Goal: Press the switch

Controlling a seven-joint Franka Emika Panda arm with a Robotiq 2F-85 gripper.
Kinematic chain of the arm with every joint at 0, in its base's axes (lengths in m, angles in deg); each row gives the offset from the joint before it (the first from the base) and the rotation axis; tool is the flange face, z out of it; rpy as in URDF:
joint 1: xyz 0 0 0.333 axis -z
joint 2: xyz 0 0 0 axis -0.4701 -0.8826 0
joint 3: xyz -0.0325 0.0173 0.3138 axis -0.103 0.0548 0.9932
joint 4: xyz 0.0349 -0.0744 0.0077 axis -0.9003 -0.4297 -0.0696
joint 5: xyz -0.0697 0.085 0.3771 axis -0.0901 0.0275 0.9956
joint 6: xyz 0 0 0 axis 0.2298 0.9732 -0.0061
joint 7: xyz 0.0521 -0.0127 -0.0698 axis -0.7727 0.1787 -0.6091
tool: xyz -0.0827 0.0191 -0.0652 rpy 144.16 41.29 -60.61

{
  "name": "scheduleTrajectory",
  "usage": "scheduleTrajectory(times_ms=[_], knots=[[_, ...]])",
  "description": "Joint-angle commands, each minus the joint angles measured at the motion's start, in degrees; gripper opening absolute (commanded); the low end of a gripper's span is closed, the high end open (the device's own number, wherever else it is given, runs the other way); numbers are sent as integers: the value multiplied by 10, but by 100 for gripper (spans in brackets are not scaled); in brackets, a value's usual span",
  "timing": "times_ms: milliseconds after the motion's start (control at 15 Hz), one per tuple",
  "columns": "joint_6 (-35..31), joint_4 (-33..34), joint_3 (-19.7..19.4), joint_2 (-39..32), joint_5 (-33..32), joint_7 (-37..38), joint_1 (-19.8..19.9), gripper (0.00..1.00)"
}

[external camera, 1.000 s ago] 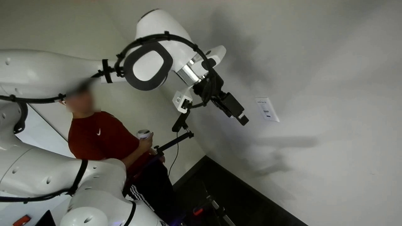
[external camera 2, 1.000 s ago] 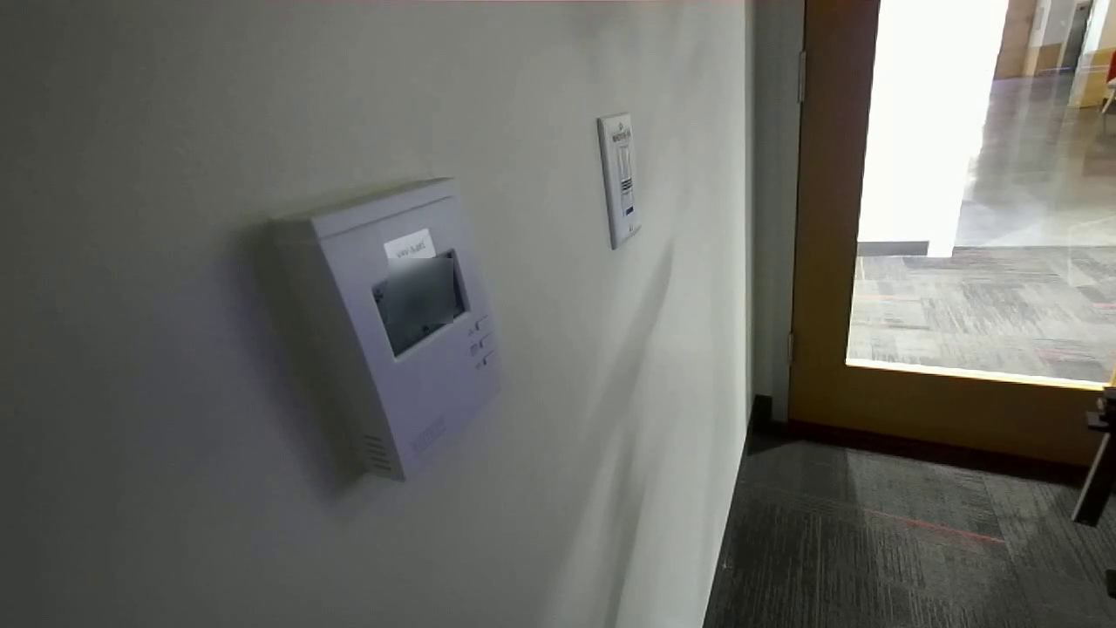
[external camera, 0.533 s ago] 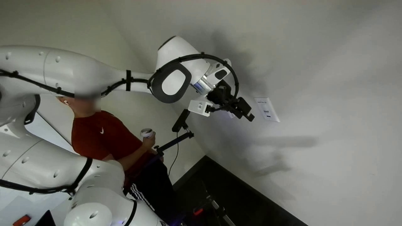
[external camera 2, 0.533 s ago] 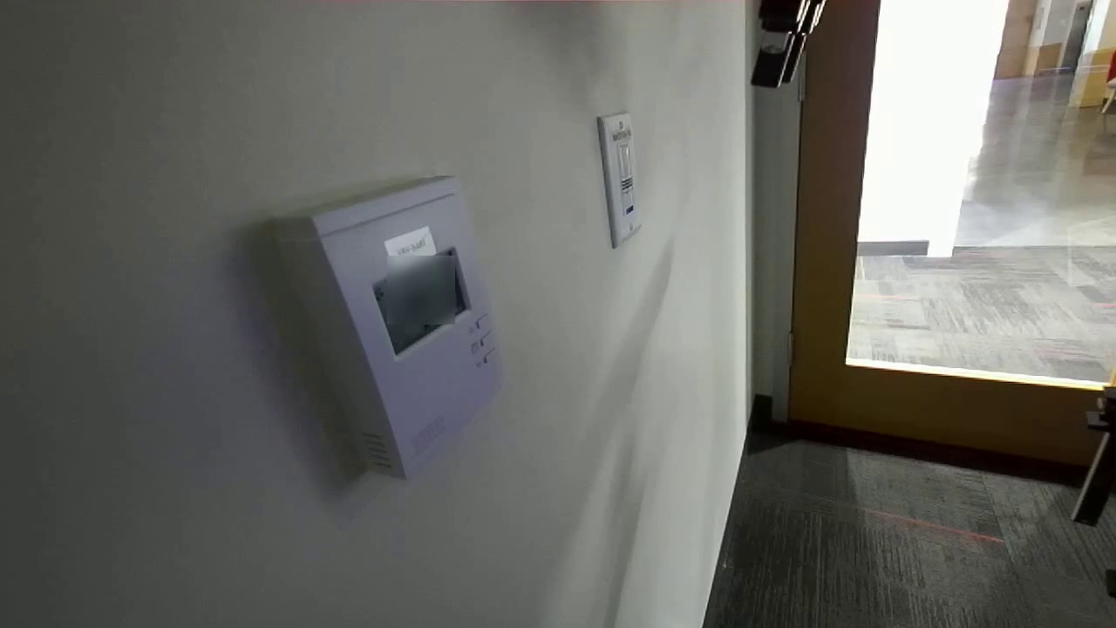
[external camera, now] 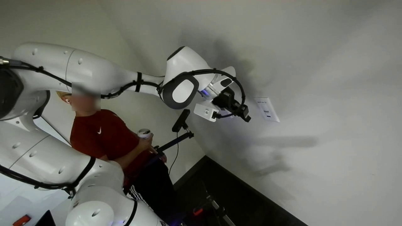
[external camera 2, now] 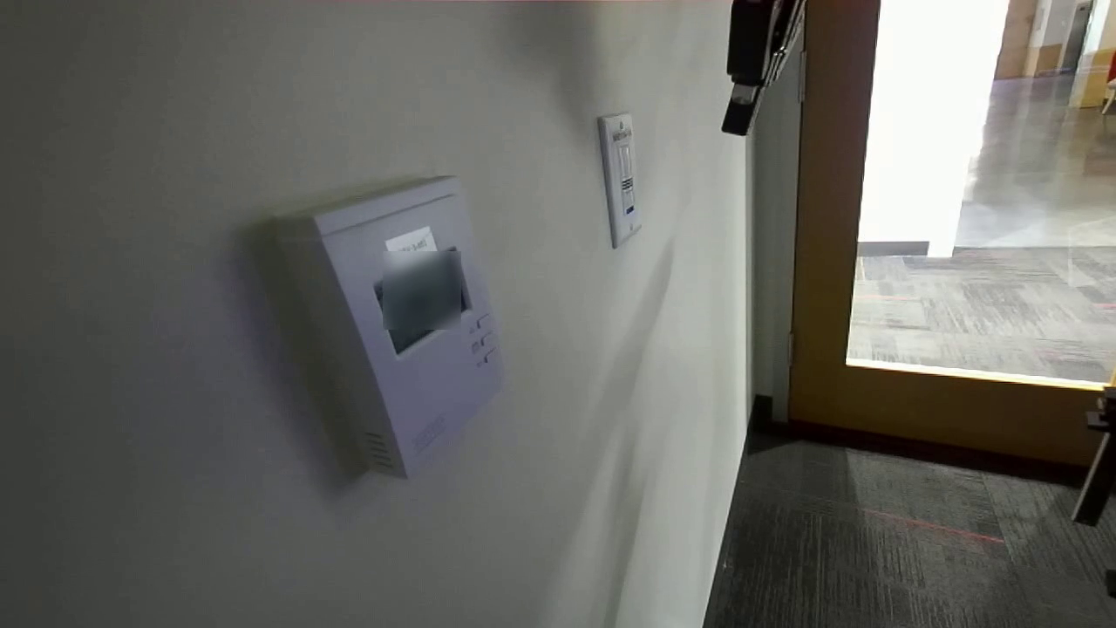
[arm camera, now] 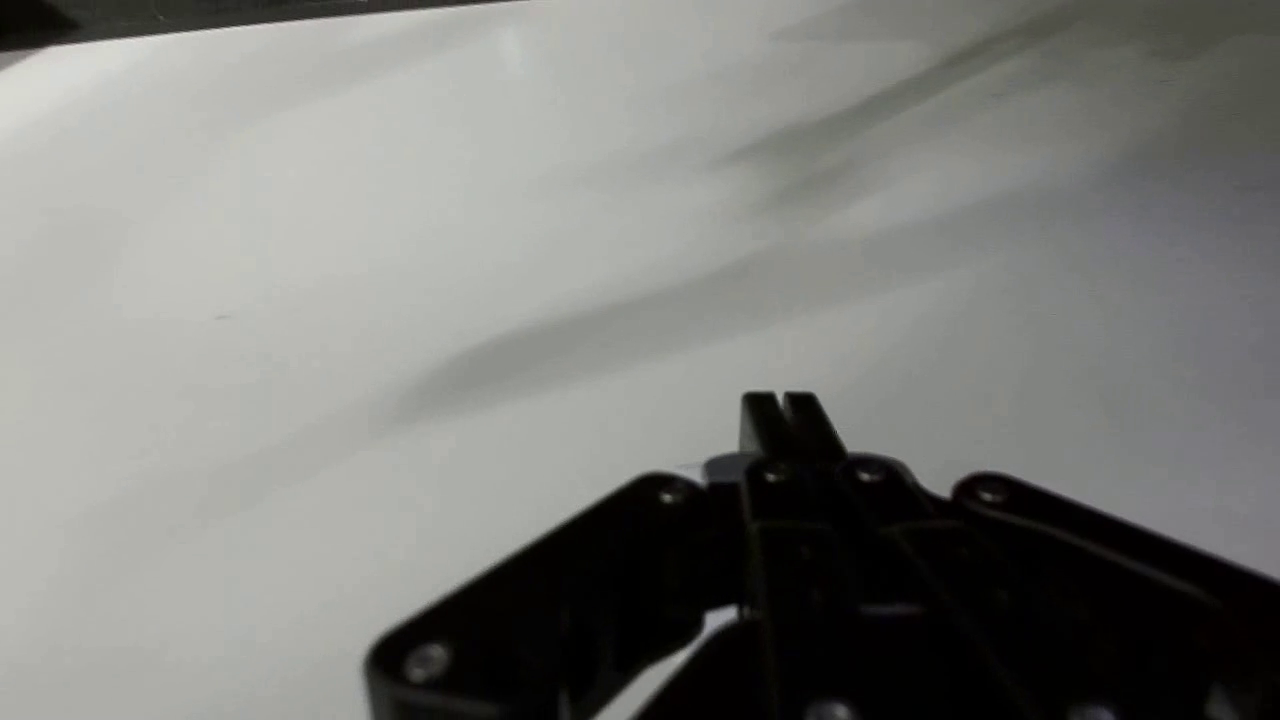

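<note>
The switch is a small white wall plate with darker marks at its centre, and it also shows upright on the wall as a narrow plate. My black gripper points toward the wall just beside the plate, apart from it in this view. In an exterior view, the gripper hangs down from the top edge, higher than the plate's middle and off to its right. Both fingertips of the gripper are together with nothing held in the wrist view. There the switch cannot be made out, probably covered by the gripper's body.
A white wall box with a small screen juts out beside the switch. A door with a glass pane stands beyond. Near the arm are a person in a red shirt and a camera on a stand.
The arm has reached toward the wall, its wrist lower and tilted differently. In an exterior view the gripper has entered from the top and come down and leftward. Its fingers have closed together.
</note>
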Motion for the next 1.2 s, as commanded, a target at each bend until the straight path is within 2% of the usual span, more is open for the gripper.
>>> scheduleTrajectory(times_ms=[0,467,1133], knots=[[13,2,1,6,11,2,5,0],[3,1,4,1,4,2,6,0],[-81,-1,-6,-32,159,-47,-43,0]])
